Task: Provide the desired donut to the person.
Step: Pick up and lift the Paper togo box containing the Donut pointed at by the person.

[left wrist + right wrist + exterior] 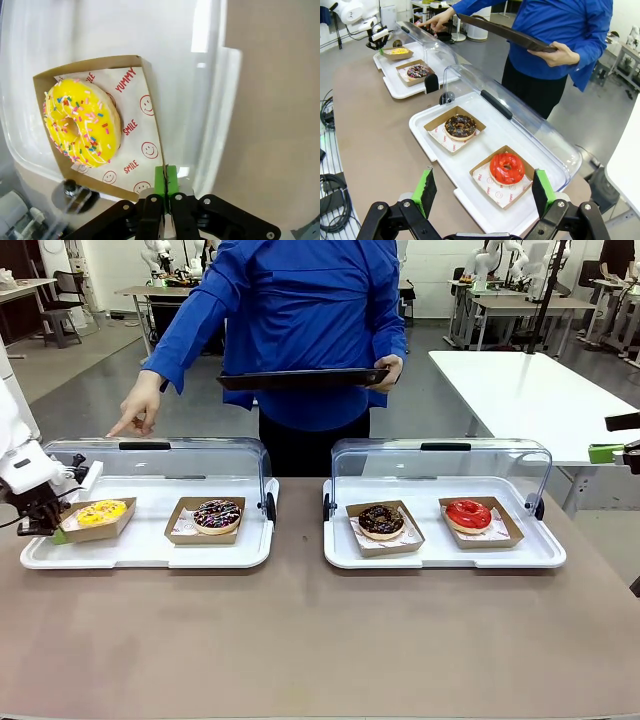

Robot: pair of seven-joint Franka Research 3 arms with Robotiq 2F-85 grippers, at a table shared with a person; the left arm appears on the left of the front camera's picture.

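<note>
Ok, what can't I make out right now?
- Top of the black tray in the person's hand: edge-on in the front view, seen from below in the right wrist view.
- Right gripper: cut off by the front view's right edge.
- Left gripper on the box: too small in the front view; how deep its shut pads bite is covered in the left wrist view.

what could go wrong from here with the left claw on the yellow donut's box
1. The left claw pinches only the thin edge of the cardboard tray. On lifting, the tray may sag or tilt, and the yellow donut could slide out.
2. The open clear lid stands between that donut and the person's serving tray, so the carry across might clip it.
</note>
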